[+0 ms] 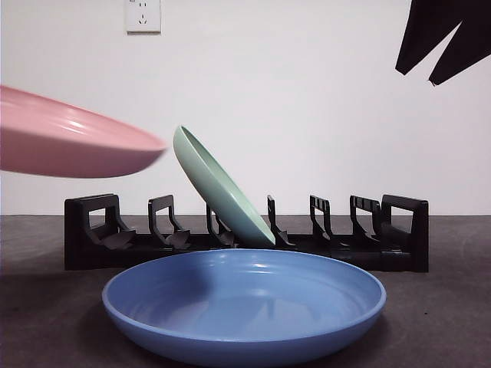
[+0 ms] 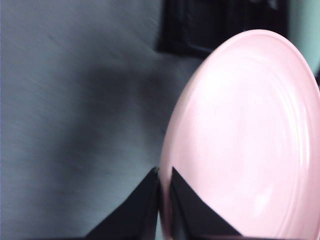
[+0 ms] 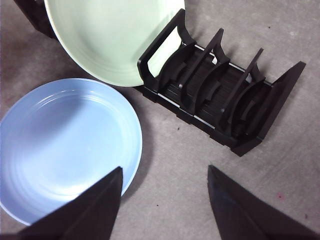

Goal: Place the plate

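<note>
Front view has the pink plate (image 1: 73, 143) hanging in the air at about 9 o'clock in the frame, well above the table and up over the left end of the black rack (image 1: 245, 234). It's lying close to flat, rim pointing toward 3 o'clock, so its long axis runs pretty much along the rack instead of across it.

The left gripper (image 2: 164, 187) is clamped on the plate's rim, both jaws pinched tight with the edge between them, so that arm is obviously the one doing the job. The right gripper (image 3: 165, 192) is about half open with nothing in it, hovering over the table between the blue plate (image 3: 65, 145) and the rack's other end.

The green plate (image 1: 219, 188) already sits in a middle slot, leaning toward 11 o'clock. The free slots left of it are at roughly 5 o'clock from the pink plate's leading rim. My guess: the plate will go down, still nearly flat, onto the blue one, and its rim is pretty near the green one's top, so that's the spot to watch. The blue plate lies flat on the table in front of the rack.
</note>
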Robot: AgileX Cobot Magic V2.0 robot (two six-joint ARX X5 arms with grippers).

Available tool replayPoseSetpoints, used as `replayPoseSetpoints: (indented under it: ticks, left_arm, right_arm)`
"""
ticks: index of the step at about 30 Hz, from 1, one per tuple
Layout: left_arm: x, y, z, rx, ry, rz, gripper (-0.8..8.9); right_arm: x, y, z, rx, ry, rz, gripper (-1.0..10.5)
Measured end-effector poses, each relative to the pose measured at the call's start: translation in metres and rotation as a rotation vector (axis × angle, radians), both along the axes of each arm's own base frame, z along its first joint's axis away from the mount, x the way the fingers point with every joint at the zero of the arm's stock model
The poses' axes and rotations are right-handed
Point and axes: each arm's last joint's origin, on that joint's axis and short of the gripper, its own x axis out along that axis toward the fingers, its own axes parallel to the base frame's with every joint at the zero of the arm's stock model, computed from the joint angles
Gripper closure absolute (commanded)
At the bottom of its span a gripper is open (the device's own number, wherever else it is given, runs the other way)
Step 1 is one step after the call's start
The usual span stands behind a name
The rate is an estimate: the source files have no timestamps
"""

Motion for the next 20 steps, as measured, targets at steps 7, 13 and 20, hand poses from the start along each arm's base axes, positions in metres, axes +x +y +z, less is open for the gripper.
replayPoseSetpoints:
  ticks: [7,13,20]
  left_arm:
    - [0.009,-0.018,-0.038,-0.086,0.112,-0.034,7.99]
    - [0.024,-0.044,-0.050,-0.101,0.119,-0.076,7.98]
    - [0.046,-0.078,-0.069,-0.063,0.157,-0.131,7.98]
  right_arm:
    - [0.000,0.000,0.000,-0.006,-0.004,0.006,6.8]
    - [0.000,0.000,0.000,-0.008,-0.006,0.009,6.8]
    - [0.000,0.000,0.000,-0.010,-0.007,0.007,6.8]
